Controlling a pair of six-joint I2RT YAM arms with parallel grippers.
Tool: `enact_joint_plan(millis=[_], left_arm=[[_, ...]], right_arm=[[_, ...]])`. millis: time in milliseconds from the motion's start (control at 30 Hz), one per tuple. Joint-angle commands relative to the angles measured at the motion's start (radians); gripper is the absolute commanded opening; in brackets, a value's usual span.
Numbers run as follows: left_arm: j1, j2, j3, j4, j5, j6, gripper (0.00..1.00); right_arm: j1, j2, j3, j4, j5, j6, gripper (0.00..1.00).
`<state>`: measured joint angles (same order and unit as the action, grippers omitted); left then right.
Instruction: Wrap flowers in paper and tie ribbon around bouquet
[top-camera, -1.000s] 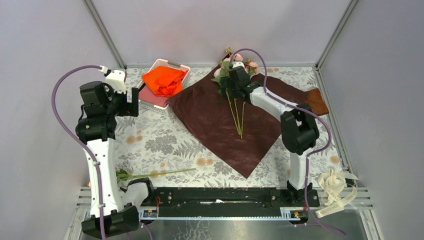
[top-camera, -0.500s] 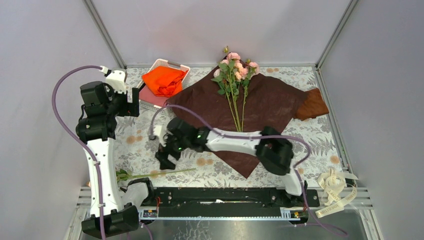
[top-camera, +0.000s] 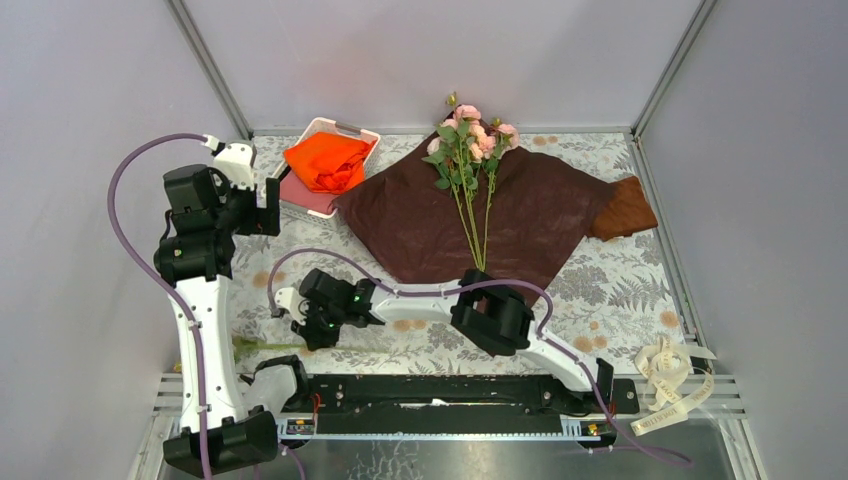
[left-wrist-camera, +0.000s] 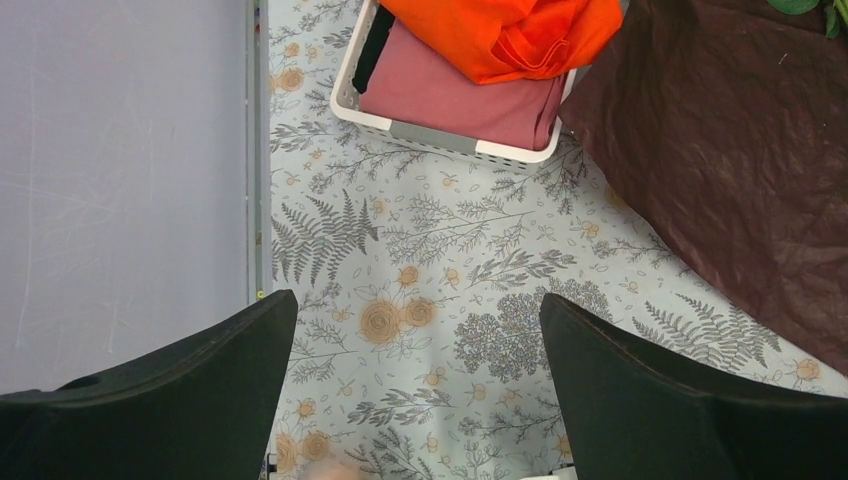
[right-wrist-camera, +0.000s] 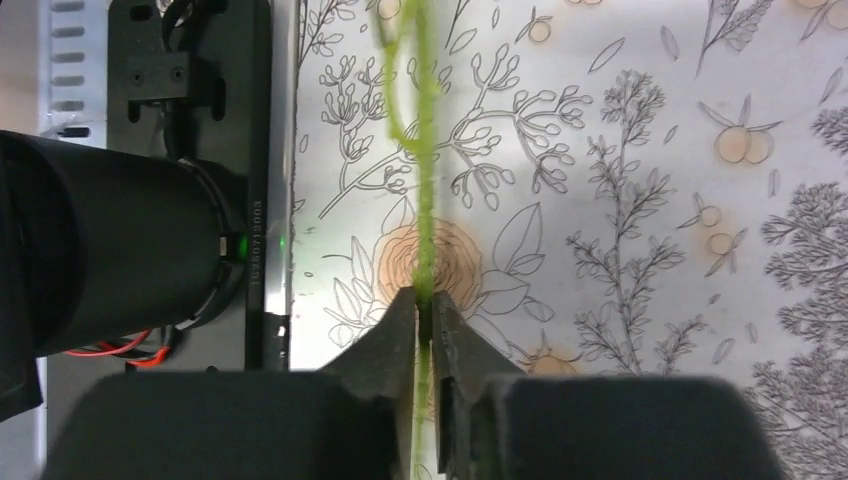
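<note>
- At 7 o'clock the right gripper (right-wrist-camera: 424, 305) is pinched on a stray stem (right-wrist-camera: 425, 190); the left gripper (left-wrist-camera: 418, 312) is spread wide and holds nothing.
- At 12 o'clock the flowers (top-camera: 465, 135) lie on the paper (top-camera: 540, 215); the ribbon (top-camera: 668, 375) lies at 4 o'clock.
- Risk: the thin stem may slip or kink in so narrow a pinch; its leafy end may snag on lifting.

- Table with a pale cloth printed in grey ferns and orange flowers (top-camera: 620, 290).
- White plastic basket (left-wrist-camera: 450, 143), upper left.
- Large dark red crinkly paper sheet (top-camera: 410, 220), upper centre.
- Small brown folded cloth (top-camera: 625, 208), right.
- Thin green flower stem (right-wrist-camera: 425, 230), lower left.
- Cream-white lettered ribbon (top-camera: 668, 372), lower right edge.
</note>
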<state>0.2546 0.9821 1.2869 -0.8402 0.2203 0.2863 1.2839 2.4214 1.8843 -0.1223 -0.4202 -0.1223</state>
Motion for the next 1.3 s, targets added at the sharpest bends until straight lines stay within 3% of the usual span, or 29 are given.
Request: enact_joint_plan(millis=[0, 200, 467, 733, 867, 1033, 1233, 1267], left_arm=[[0.006, -0.012, -0.010, 0.017, 0.011, -0.003, 0.99], [0.007, -0.007, -0.006, 0.019, 0.017, -0.004, 0.99], [0.006, 0.005, 0.023, 0.017, 0.023, -0.005, 0.99], [0.007, 0.030, 0.043, 0.039, 0.025, -0.022, 0.99], [0.007, 0.043, 0.007, 0.066, 0.086, -0.072, 0.99], [0.005, 0.040, -0.113, 0.167, 0.199, -0.226, 0.91], [-0.020, 0.060, -0.266, 0.284, 0.256, -0.387, 0.83], [-0.026, 0.072, -0.292, 0.301, 0.255, -0.411, 0.82]], right_arm=[[-0.001, -0.027, -0.012, -0.035, 0.074, 0.000, 0.00], [-0.019, -0.222, -0.123, -0.010, 0.157, 0.014, 0.00], [-0.118, -0.664, -0.468, 0.017, 0.207, 0.092, 0.00], [-0.384, -1.193, -0.860, -0.066, 0.501, 0.284, 0.00], [-0.569, -1.341, -0.978, -0.042, 0.591, 0.408, 0.00], [-0.755, -1.217, -0.962, 0.144, 0.583, 0.482, 0.00], [-0.822, -0.799, -0.678, 0.165, 0.573, 0.422, 0.00], [-0.830, -0.741, -0.612, 0.148, 0.566, 0.408, 0.05]])
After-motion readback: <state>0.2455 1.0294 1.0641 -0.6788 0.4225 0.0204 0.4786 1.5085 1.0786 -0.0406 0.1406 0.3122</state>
